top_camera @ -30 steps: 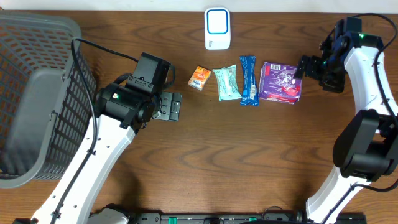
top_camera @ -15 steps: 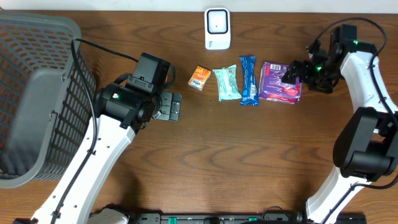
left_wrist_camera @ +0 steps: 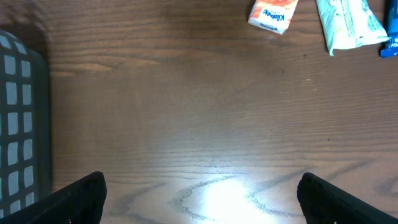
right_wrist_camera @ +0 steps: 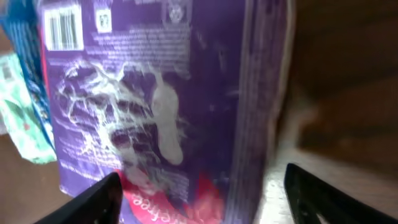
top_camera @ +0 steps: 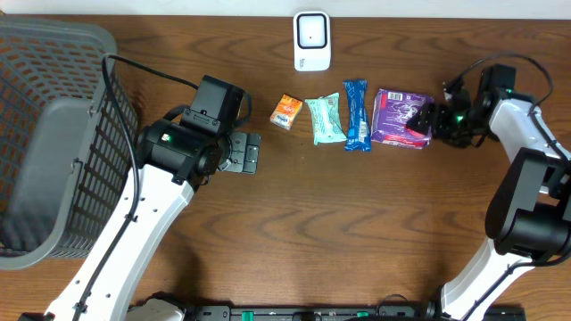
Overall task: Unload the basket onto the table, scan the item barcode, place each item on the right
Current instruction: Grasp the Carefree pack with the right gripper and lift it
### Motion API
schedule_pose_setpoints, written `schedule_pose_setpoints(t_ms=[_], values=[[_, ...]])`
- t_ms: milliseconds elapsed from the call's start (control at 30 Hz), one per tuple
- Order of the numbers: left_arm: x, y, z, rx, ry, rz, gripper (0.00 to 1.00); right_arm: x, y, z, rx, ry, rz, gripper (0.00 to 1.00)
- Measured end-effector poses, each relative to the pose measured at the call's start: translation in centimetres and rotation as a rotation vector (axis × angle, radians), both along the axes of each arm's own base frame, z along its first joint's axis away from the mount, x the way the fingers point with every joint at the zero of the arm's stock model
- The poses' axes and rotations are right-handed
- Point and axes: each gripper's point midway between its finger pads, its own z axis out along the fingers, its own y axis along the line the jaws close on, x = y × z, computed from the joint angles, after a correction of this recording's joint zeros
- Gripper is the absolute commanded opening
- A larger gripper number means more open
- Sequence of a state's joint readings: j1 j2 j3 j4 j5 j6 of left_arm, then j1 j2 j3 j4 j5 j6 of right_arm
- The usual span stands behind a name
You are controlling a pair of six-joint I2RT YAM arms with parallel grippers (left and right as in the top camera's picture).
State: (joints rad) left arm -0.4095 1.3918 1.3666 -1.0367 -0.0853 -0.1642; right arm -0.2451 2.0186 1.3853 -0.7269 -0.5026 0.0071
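A purple package (top_camera: 401,118) lies flat at the right end of a row of items, and its barcode (right_wrist_camera: 62,29) shows on its upper face. My right gripper (top_camera: 426,119) is low at the package's right edge. It is open (right_wrist_camera: 202,199): one finger hangs over the purple wrapper (right_wrist_camera: 161,99) and the other over bare wood, neither gripping. A white scanner (top_camera: 311,40) stands at the table's back edge. My left gripper (top_camera: 248,153) hovers open over bare wood (left_wrist_camera: 202,193), left of the row.
An orange packet (top_camera: 286,111), a teal packet (top_camera: 325,119) and a blue bar (top_camera: 357,114) lie left of the purple package. A grey mesh basket (top_camera: 45,134) fills the table's left side, close to my left arm.
My right gripper has come down and leftward from the back right onto the purple package's right edge, and its jaws have narrowed a little. The left arm has not moved.
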Motion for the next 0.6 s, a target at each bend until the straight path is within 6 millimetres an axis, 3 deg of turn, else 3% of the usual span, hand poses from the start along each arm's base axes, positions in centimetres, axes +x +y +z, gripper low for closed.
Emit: schedule_pose_setpoints(t_ms=[67,133,600], values=[[0.0,0.0,0.0,0.0,0.0,0.0,0.98,0.0,0.5,-0.5,0.024,-0.018,0.006,0.25],[0.0,0.0,0.0,0.0,0.0,0.0,0.98,-0.4,0.8,-0.9,0.044,-0.018,0.011,0.01],[0.0,0.0,0.0,0.0,0.0,0.0,0.98,-0.5,1.1,0.8,0.051,0.002,-0.024,0.01]])
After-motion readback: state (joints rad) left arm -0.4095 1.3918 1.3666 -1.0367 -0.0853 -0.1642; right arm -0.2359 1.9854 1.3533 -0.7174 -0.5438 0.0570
